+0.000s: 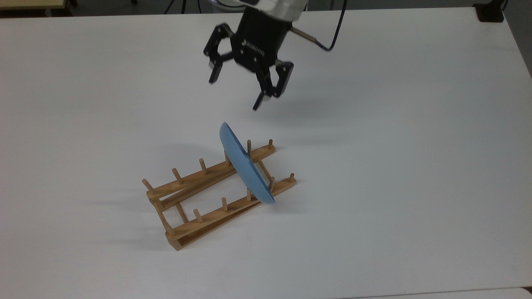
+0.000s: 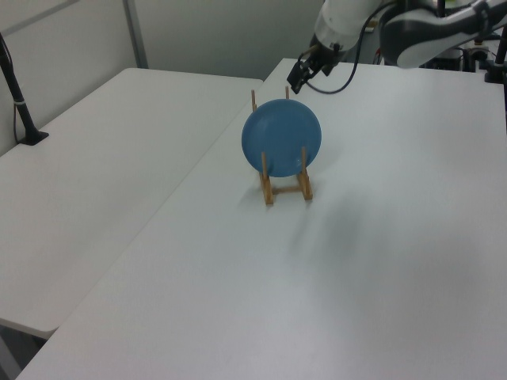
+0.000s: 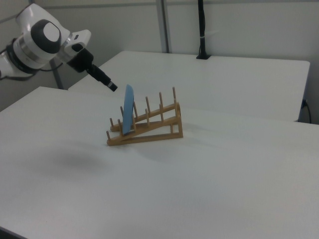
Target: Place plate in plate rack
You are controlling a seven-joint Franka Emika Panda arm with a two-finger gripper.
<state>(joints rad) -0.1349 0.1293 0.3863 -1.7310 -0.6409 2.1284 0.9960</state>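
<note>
Rack (image 1: 216, 191) on white table (image 1: 395, 166), plate (image 1: 245, 168) standing on edge between pegs near its low end, leaning slightly. Gripper (image 1: 237, 93) further back, above and well clear of plate, spread wide, holding nothing.

The end effector (image 1: 235, 90) is held in the air near the table's far edge in the top view, pointed downward at a tilt. Its two black fingers (image 1: 262, 96) are spread wide apart, with nothing gripped between them. The white wrist (image 3: 44, 37) is angled obliquely downward.
</note>
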